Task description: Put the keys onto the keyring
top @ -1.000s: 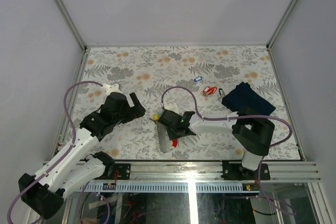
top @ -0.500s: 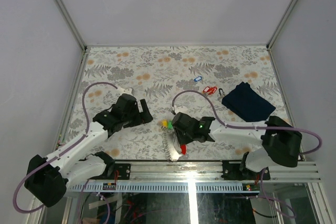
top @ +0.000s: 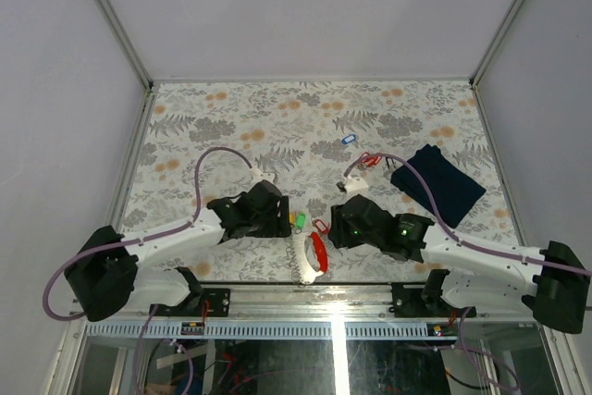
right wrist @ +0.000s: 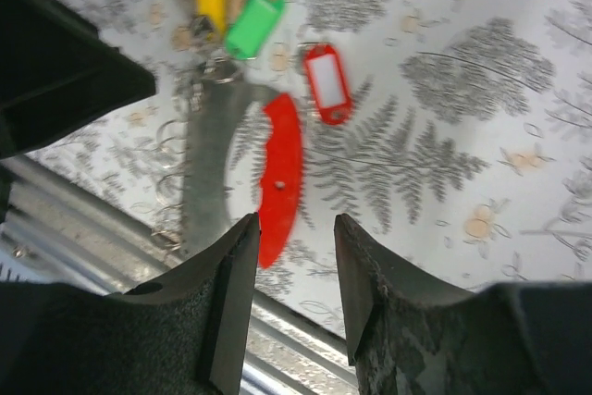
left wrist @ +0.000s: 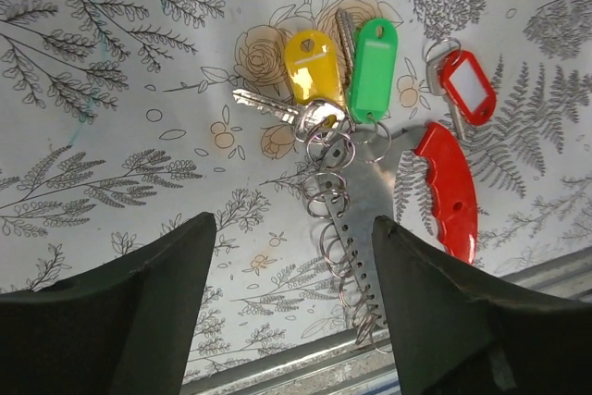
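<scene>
The left pincer (left wrist: 289, 227): both fingers (left wrist: 120, 321) run off the wrist view's 6 o'clock edge. The right pincer (right wrist: 292, 228): likewise. That view is blurred, and the rings on the metal strip (right wrist: 205, 168) are indistinct. Overhead, both pincers' tips are hidden beneath their wrists. The blue-tagged key (top: 348, 139): blade too small to make out. The red cluster (top: 370, 159), at the right wrist's 12 o'clock: partly crossed by the cable (top: 439, 219), unidentifiable.

Your left arm (top: 166, 238) and right arm (top: 481, 252) stretch low and inward, wrists facing. On the left gripper (left wrist: 291, 228) and right gripper (right wrist: 296, 224), jaws stand parted, empty, aimed downward.
</scene>
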Action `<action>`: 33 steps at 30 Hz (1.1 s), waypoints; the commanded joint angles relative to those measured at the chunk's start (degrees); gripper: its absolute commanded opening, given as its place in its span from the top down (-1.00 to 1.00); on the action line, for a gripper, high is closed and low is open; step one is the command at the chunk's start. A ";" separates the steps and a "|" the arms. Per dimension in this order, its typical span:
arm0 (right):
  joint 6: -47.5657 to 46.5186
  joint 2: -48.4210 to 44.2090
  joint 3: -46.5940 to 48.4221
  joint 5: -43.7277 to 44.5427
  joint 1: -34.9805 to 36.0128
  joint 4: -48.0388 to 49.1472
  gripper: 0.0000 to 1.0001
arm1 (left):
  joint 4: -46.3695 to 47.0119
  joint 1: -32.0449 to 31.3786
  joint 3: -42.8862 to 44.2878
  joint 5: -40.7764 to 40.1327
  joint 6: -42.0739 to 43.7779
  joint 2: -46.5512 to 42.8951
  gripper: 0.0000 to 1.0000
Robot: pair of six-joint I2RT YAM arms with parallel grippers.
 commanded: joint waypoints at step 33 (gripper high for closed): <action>0.26 -6.51 -4.90 -8.18 -9.00 2.90 0.14 | 8.56 -1.94 1.56 0.34 -2.72 10.13 0.40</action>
